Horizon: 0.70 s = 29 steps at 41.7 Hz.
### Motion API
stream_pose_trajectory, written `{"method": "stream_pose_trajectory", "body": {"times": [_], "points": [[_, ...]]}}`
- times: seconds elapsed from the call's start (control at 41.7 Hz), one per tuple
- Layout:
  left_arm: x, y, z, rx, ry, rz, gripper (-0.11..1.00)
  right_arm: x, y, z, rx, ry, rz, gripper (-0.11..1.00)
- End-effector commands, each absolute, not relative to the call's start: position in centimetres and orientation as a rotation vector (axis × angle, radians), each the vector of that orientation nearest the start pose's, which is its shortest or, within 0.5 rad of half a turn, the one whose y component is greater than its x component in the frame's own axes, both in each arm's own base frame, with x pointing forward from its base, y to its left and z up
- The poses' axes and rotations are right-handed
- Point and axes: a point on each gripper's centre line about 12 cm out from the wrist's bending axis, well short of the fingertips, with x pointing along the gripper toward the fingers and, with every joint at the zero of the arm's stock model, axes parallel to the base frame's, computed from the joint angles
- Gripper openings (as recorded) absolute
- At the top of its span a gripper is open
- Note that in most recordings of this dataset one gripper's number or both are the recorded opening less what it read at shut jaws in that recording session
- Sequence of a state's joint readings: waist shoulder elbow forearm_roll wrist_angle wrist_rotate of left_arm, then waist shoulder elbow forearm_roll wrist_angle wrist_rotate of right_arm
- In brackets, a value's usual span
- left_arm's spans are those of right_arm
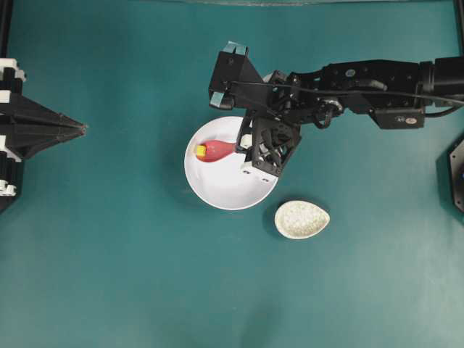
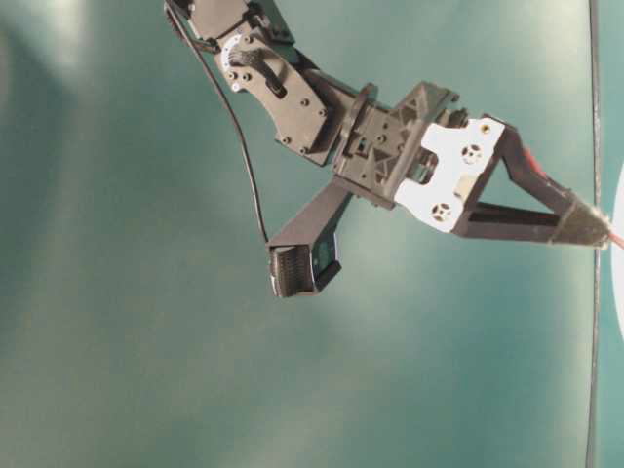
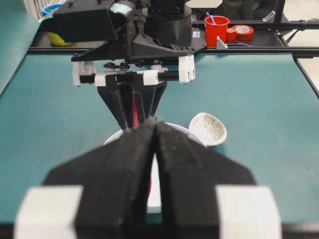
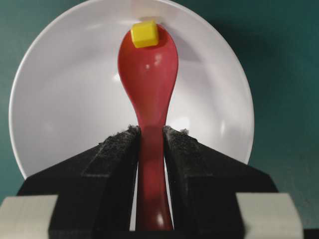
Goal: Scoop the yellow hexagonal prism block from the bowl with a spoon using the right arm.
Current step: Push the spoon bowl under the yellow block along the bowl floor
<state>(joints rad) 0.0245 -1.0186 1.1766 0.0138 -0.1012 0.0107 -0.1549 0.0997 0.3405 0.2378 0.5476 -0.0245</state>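
Teal table [image 1: 109, 254], speckled spoon rest [image 1: 301, 219] just beside the bowl [image 4: 60, 99]. Right gripper [image 4: 150, 137] clamped on the spoon [image 4: 148, 84] by its handle; scoop reaches inside the bowl toward the far wall. Yellow hexagonal prism block [image 4: 144, 34] sits at the scoop's tip (on the lip or just past it, cannot tell). Block looks light and hard and the spoon is glossy, so it would likely slide off at any tilt. Best kept level, grip low on the handle. Left gripper [image 3: 153, 130] pressed shut, holding nothing, well apart.
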Motion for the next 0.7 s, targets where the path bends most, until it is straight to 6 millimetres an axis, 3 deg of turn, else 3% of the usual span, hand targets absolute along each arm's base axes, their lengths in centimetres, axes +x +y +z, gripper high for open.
{"method": "stream_pose_trajectory", "body": {"times": [0.0, 0.672], "points": [[19.14, 0.51, 28.62, 0.025, 0.039, 0.025, 0.0, 42.88, -5.19, 21.07, 0.291, 0.913, -0.112, 0.24], [19.14, 0.48, 28.62, 0.025, 0.039, 0.024, 0.0, 43.09, -5.21, 21.71, 0.29, 0.905, -0.109, 0.24]]}}
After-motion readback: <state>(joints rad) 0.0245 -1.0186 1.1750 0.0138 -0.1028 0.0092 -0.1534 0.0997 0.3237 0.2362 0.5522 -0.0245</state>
